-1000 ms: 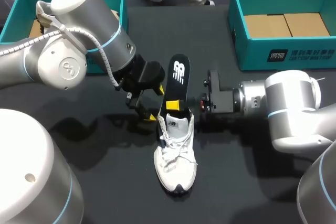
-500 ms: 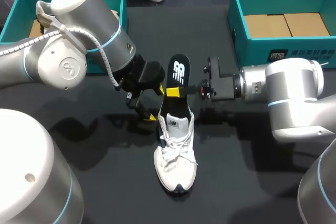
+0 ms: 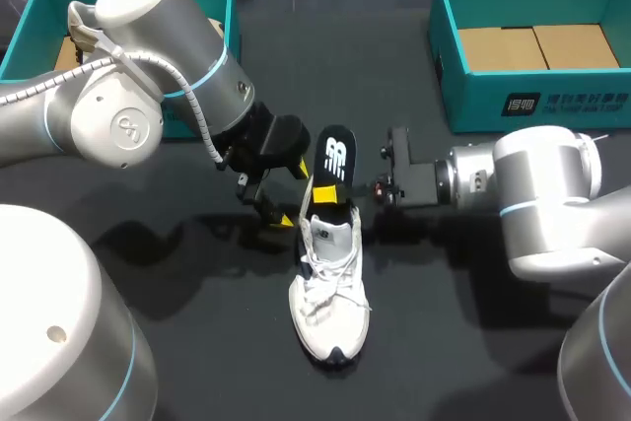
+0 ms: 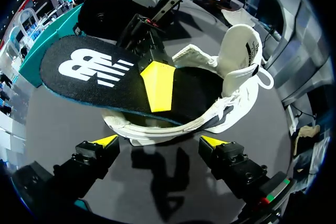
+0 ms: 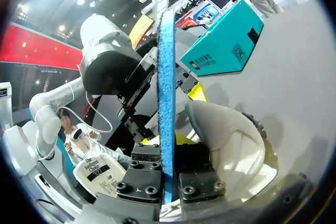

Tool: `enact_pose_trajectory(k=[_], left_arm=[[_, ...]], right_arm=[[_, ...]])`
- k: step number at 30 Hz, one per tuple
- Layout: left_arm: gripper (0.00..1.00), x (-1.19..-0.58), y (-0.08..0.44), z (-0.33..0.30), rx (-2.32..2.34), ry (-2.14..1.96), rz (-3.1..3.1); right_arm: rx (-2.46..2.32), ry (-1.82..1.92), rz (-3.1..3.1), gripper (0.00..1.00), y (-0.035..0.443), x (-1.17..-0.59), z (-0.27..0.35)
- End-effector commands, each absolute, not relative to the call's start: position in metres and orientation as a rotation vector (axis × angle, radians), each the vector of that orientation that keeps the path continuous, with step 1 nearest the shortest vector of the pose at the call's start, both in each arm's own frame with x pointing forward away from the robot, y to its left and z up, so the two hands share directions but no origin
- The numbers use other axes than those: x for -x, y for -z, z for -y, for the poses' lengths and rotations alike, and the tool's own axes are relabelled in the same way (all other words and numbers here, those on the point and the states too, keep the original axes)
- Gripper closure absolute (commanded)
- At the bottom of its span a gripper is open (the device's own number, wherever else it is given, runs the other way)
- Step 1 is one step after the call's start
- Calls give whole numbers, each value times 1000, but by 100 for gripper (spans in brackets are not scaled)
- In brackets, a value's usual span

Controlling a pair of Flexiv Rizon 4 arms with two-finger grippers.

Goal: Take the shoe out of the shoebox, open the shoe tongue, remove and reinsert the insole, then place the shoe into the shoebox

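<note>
A white shoe [image 3: 330, 288] stands on the dark table, toe toward me. A black insole [image 3: 335, 157] with a white logo sticks up and back out of its heel opening. My right gripper [image 3: 330, 194] comes in from the right and is shut on the insole just above the shoe's collar. In the right wrist view the insole [image 5: 167, 77] runs edge-on between the fingers [image 5: 197, 184], with the shoe's heel [image 5: 226, 135] beside it. My left gripper [image 3: 281, 214] hovers open just left of the heel. In the left wrist view it [image 4: 158, 141] faces the shoe [image 4: 239, 56] and the insole [image 4: 89, 72].
A teal shoebox [image 3: 552, 105] with a cardboard insert stands at the back right. A second teal box [image 3: 39, 7] sits at the back left, partly behind my left arm. Dark table surface lies in front of the shoe's toe.
The right gripper closed on the insole, and the insole now sits a bit deeper in the shoe. The left arm has stayed still.
</note>
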State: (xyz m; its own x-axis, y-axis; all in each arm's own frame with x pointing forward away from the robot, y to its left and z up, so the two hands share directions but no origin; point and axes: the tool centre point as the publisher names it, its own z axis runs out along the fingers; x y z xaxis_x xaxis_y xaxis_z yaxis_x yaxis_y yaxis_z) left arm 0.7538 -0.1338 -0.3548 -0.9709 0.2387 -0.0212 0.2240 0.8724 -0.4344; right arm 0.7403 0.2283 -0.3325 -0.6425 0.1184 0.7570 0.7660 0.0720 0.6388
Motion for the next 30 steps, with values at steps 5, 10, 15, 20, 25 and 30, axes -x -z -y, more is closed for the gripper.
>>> enact_pose_trajectory(k=[5,10,15,20,25,30], left_arm=[[0,-754,355,134,373,-690,3008],[0,-754,355,134,373,-690,3008],[0,-754,355,134,373,-690,3008],[0,-754,355,134,373,-690,3008],[0,-754,355,134,373,-690,3008],[0,-754,355,134,373,-690,3008]], right_arm=[[920,1605,1844,100,337,-728,-234],[887,1619,1892,75,323,-731,-236],[866,1615,1964,77,308,-736,-238],[852,1623,2004,75,296,-742,-234],[869,1639,2016,71,293,-750,-224],[881,1663,1994,91,295,-759,-215]])
